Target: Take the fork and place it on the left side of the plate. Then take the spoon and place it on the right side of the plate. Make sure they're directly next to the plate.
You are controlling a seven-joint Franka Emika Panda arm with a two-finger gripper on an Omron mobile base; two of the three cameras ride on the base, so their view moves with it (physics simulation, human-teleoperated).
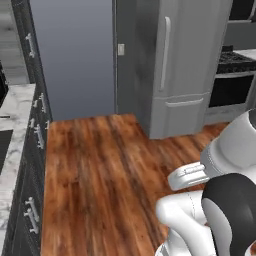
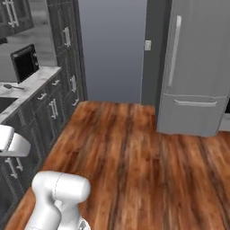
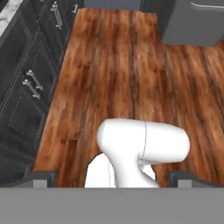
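Hand [image 3: 113, 179] spread wide and empty, its two tips standing far apart at 7 and 5 o'clock of the hand view. It looks down at bare wood floor [image 3: 131, 65]. I judge it is held open and tucked in like this because no pick has begun: the base stands out in the room, well apart from the work.

Dark cabinets [image 3: 26, 87] run along the floor's edge from 9 to 11 o'clock in the hand view, so the desk above them is where the arm will have to reach.

That desk [image 2: 36, 78] comes clearest in the right base view, at 9 o'clock. On its marble top lies a small dark thing with a thin handle, probably the spoon [image 2: 13, 86], flat and ready to take. A dark box [image 2: 24, 60] stands just behind it. The left base view catches a strip of the same desk, at 9 o'clock. Where the fork and plate lie I cannot tell.

Farthest off stands the grey fridge [image 2: 197, 67], at 2 o'clock. The left base view adds a stove [image 1: 235, 65] beside it, at 2 o'clock.
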